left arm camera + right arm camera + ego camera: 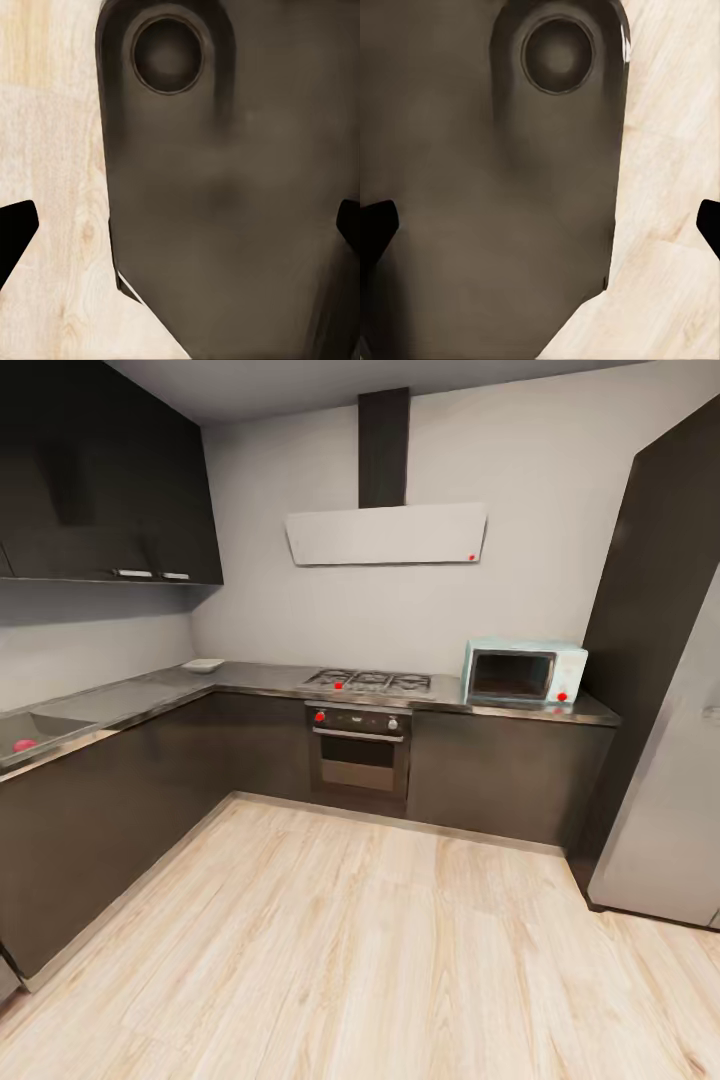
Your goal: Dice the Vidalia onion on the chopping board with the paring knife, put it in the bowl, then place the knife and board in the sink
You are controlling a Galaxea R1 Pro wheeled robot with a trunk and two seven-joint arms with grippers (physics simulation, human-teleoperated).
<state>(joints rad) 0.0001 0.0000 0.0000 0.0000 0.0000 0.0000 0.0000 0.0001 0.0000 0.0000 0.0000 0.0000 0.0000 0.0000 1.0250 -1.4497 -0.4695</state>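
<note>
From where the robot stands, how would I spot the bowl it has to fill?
Find the grey L-shaped countertop and follow it to the far left corner, left of the gas hob. There sits the bowl, a shallow white dish, the one pale thing on that dark stretch.

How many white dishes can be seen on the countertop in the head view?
1. The bowl sits on the countertop near the corner, left of the hob. Others may be hidden at the far left, past the sink.
</note>
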